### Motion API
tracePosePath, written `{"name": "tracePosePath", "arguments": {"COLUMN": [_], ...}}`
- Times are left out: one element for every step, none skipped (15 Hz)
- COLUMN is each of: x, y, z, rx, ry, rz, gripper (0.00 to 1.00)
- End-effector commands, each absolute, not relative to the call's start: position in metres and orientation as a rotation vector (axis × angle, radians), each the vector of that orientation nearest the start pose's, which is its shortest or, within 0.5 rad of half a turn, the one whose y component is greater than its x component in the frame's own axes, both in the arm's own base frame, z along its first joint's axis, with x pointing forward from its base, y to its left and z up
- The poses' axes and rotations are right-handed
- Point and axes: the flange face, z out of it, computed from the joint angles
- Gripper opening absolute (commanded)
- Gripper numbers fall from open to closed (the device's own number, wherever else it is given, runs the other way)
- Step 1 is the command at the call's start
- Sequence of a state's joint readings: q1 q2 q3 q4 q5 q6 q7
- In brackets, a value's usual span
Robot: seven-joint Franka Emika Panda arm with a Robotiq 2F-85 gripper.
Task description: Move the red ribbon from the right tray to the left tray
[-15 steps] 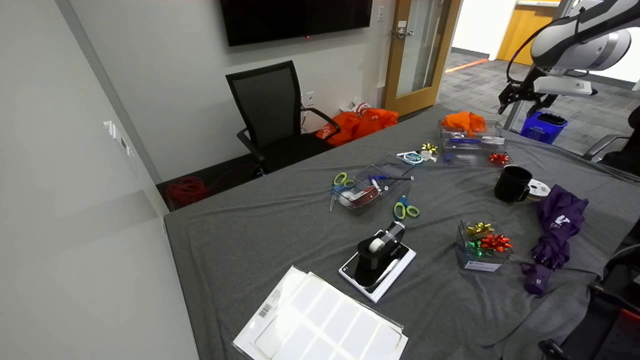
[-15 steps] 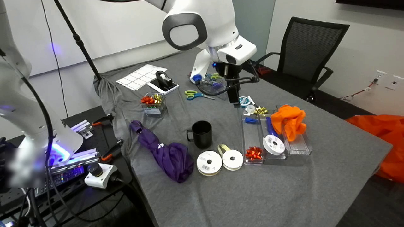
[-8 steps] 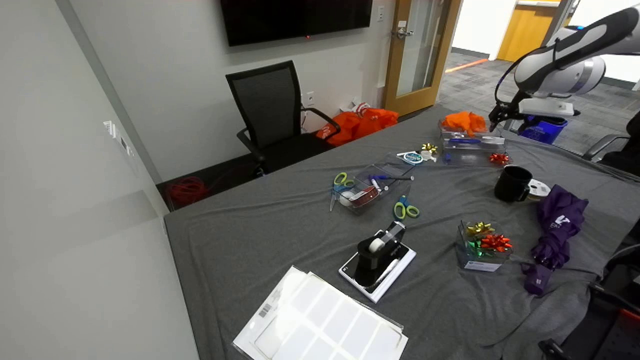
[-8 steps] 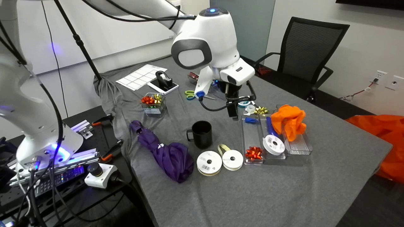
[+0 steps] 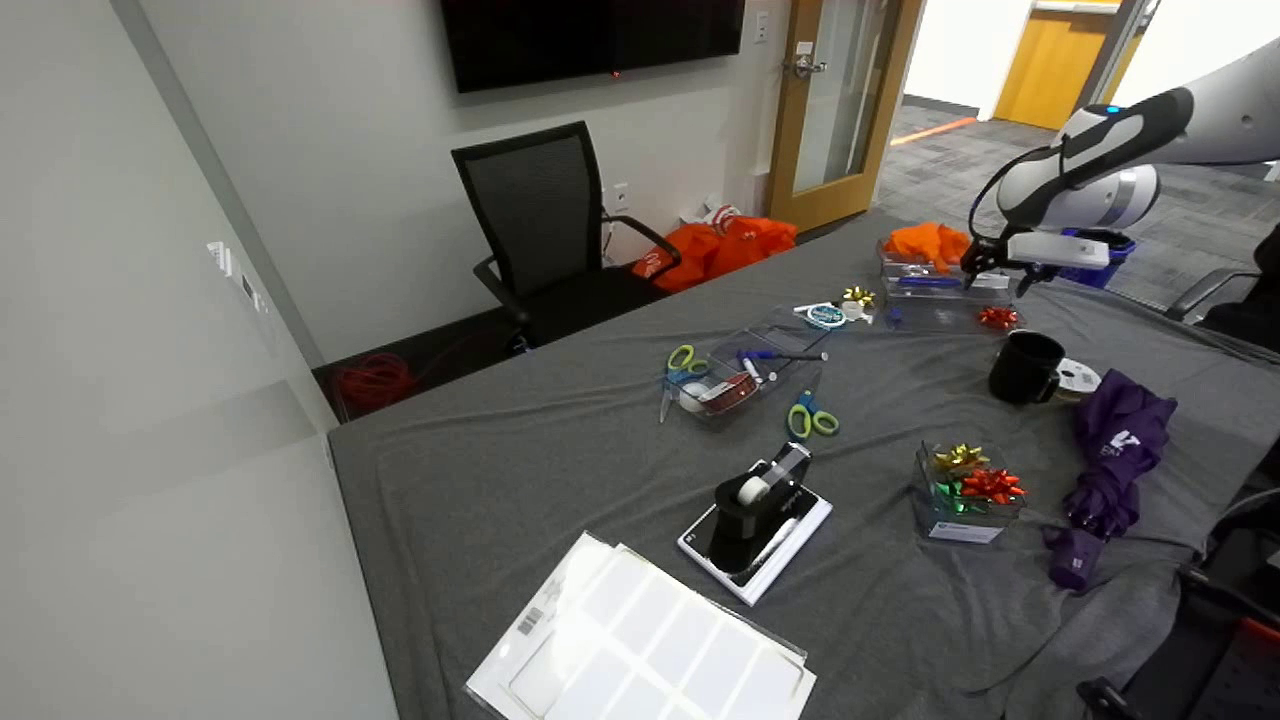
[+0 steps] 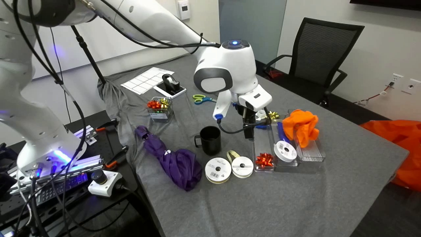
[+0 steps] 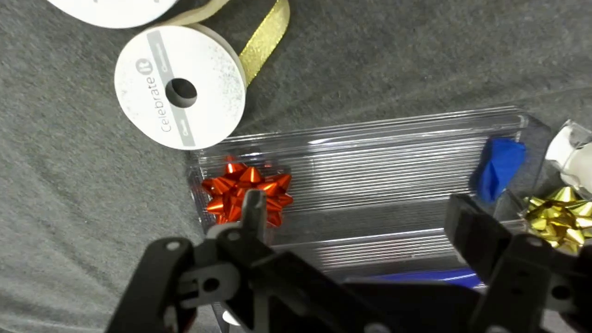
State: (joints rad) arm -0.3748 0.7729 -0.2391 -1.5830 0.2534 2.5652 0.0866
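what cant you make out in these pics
Wrist view: part of the red ribbon, behind a finger of the open gripper.
Wrist view: most of the upper white spool, cut off by the top edge.
Wrist view: part of the gold bow, cut off by the right edge.
An exterior view: the blade tips of the scissors, behind the robot arm.
Both exterior views: white print on the purple umbrella, too small to read reliably.

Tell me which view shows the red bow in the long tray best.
The wrist view: the red bow appears largest there, its loops distinct, though a finger covers part of it. Both exterior views show it inside the tray, not covered by any finger but much smaller.
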Motion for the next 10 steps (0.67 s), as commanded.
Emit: {"name": "tracePosePath", "arguments": {"x": [0.612,0.613,0.615,0.616,0.616,0.615,0.616,0.616,0.617,0.618], "y": [-0.419,-0.423,-0.427,-0.431,-0.436,-0.44,-0.444,-0.448,-0.45,-0.452], "z": [0.199,0.194,0.189,0.183,0.177,0.17,0.165,0.161,0.157,0.155], "rx": [-2.917,-2.919,-2.924,-2.934,-2.949,-2.961,-2.964,-2.965,-2.963,-2.962], "ry": [1.319,1.334,1.348,1.369,1.398,1.429,1.46,1.487,1.513,1.533], "rz": [-0.404,-0.411,-0.417,-0.42,-0.413,-0.408,-0.399,-0.392,-0.383,-0.377], "gripper": [1.0,1.0,1.0,1.0,1.0,1.0,1.0,1.0,1.0,1.0]}}
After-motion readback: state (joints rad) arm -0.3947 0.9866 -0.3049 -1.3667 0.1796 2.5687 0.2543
